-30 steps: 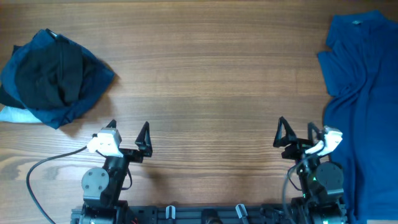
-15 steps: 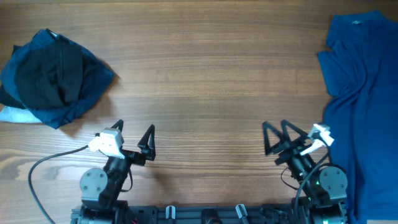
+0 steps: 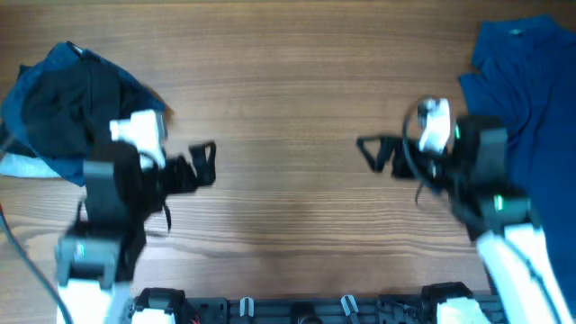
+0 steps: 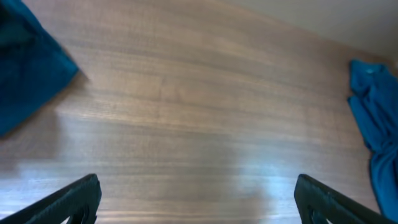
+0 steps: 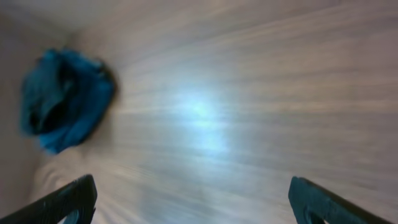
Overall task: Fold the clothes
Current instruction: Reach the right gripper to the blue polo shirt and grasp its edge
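The mid-blue polo shirt (image 3: pixel 531 117) lies loosely spread at the table's right edge, collar at the far end; it also shows at the right of the left wrist view (image 4: pixel 376 118). My left gripper (image 3: pixel 205 165) is open and empty, raised over bare wood at the left, fingers pointing towards the middle (image 4: pixel 199 199). My right gripper (image 3: pixel 371 153) is open and empty, raised left of the shirt and apart from it, pointing towards the middle (image 5: pixel 199 199).
A crumpled pile of blue and dark fabric (image 3: pixel 76 108) sits at the far left on something white (image 3: pixel 18 165); it also shows in the right wrist view (image 5: pixel 65 99) and in the left wrist view (image 4: pixel 28 68). The wooden table (image 3: pixel 288 99) spans the view.
Both arms have risen from their rest near the front edge and swung out over the table. Both grippers stay open. The shirt and the pile have not moved.
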Controlling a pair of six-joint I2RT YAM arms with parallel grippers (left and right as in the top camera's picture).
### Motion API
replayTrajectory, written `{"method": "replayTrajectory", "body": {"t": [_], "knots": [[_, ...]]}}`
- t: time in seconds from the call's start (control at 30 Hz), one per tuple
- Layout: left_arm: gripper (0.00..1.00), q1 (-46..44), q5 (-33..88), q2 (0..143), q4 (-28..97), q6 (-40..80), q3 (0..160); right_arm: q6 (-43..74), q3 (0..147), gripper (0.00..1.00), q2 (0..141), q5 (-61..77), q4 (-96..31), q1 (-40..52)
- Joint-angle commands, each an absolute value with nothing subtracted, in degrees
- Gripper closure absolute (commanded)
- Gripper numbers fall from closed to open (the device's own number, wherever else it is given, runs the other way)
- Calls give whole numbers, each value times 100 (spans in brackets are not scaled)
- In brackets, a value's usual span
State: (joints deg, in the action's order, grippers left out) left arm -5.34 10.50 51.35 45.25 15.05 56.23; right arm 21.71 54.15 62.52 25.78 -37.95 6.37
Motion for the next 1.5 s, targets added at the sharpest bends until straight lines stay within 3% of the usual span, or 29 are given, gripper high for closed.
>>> {"method": "replayTrajectory", "body": {"t": [0.0,0.13,0.33,0.43,0.5,0.83,1.13,1.17,1.27,1.33,1.47], "knots": [[0,-567,775,6283,5310,1354,7030,1619,7120,0,7644,1251,-4648,644],[0,-567,744,7013,5690,915,7703,1367,8475,0,8954,357,-5085,502],[0,-567,810,7039,5754,941,7701,1754,8818,1,10173,292,-4521,-607],[0,-567,810,7041,5900,941,7701,1970,8818,9,10742,296,-4136,-1173],[0,-567,810,7041,5944,941,7701,1973,8818,21,11133,220,-3817,-1437],[0,-567,1002,7041,5942,943,7701,2097,8816,25,12307,-215,-2753,-1772],[0,-567,1221,7041,5946,943,7701,2123,8672,49,12717,-561,-2685,-1772],[0,-567,1219,7041,5946,943,7701,2123,8667,56,12759,-558,-2720,-1772],[0,-567,1221,7041,5964,941,7701,2075,8667,91,12755,-246,-2985,-1765],[0,-567,1221,7037,5966,941,7701,2106,8667,96,12750,298,-3192,-1754],[0,-567,1219,7008,5964,941,7701,1896,8667,96,12748,1326,-3249,-1507]]}}
